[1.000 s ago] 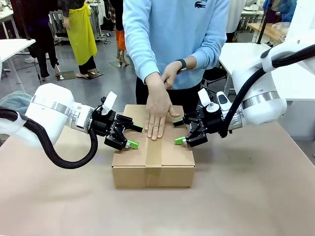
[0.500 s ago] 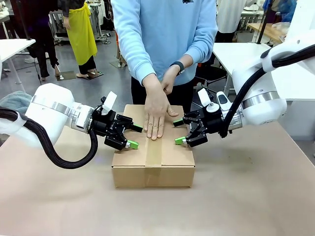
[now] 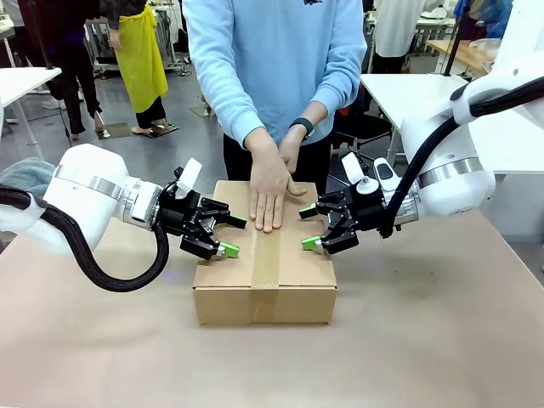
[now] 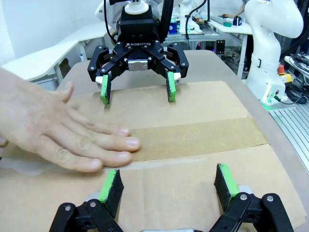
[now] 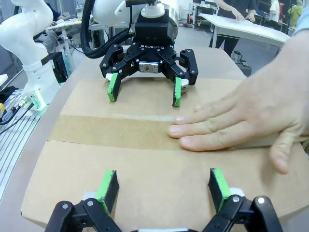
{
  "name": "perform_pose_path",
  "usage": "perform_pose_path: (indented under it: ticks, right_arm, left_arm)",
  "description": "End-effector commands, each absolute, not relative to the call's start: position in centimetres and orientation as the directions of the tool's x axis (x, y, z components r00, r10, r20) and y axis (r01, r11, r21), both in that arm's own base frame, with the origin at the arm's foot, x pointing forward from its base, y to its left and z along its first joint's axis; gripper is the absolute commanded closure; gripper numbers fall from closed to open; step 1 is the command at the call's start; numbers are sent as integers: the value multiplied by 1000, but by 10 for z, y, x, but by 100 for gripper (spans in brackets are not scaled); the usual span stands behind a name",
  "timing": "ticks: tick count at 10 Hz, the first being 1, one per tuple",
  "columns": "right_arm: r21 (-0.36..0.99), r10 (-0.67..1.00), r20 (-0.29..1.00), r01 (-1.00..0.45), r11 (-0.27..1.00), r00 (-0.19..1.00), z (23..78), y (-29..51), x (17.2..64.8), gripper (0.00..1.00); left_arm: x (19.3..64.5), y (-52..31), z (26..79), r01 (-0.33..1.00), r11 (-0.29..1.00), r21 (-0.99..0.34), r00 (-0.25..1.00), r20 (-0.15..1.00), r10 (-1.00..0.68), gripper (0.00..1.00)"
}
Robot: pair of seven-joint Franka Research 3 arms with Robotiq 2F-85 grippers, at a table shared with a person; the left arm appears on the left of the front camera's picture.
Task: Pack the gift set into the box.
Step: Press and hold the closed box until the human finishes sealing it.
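- The person's hand (image 3: 270,189) is pressing flat on the closed box (image 3: 264,280), sitting mid-desk (image 3: 442,340).
- Left pincer (image 3: 231,236) and right pincer (image 3: 308,228) are hovering over the lid, fingers spread apart, empty.
- Plain brown corrugated cardboard, smooth tape strip (image 3: 265,259) along the seam.

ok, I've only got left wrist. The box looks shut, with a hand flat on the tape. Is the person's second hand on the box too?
Observer: No. In the front view the other hand rests on the wrist of the hand pressing the tape, not on the box.
Operator: Where's the person standing?
Observer: At the far side of the table, level with the middle of the box, between the two arms.
Operator: Is my claw over the top or off the edge?
Observer: The left claw hangs open over the box's left edge. The right claw mirrors it over the right edge.
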State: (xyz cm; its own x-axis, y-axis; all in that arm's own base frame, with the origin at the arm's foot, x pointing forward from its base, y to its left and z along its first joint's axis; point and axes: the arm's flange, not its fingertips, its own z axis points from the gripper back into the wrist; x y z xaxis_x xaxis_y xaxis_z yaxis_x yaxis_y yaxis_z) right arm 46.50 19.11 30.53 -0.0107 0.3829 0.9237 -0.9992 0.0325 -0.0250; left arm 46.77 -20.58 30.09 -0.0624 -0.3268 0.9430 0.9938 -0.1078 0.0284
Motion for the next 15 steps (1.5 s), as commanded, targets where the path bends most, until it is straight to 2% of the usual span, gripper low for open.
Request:
perform_pose_path:
  ticks: [1, 15]
  right_arm:
    - [-35, 389, 921, -999, 31, -20, 303, 191, 463, 0]
    - [-35, 389, 921, -999, 31, -20, 303, 191, 463, 0]
  left_arm:
    - [466, -205, 299, 993, -112, 43, -78, 944, -322, 0]
    - [466, -205, 299, 993, -112, 43, -78, 944, -322, 0]
